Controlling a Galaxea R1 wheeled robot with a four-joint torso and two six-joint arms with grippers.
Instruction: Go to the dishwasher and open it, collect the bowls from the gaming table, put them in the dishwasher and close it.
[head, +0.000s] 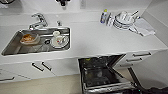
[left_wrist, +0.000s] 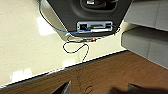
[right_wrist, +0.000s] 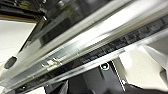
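- The dishwasher (head: 100, 72) sits under the white counter, right of the sink, between white cabinet fronts.
- Door's dropped open, so the dark inside with its racks is on show.
- In the right wrist view the shiny steel door edge (right_wrist: 82, 47) runs diagonally, very close to the camera, with the dark cavity behind it.

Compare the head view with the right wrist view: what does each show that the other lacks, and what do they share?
Head view alone: the white counter, the sink with a faucet and dishes inside, stacked white dishes beside a cloth, and white cabinet drawers. Right wrist view alone: a close look along the steel top edge of the dishwasher door and a small green light. Both share the dishwasher, its door let down and its dark inside exposed.
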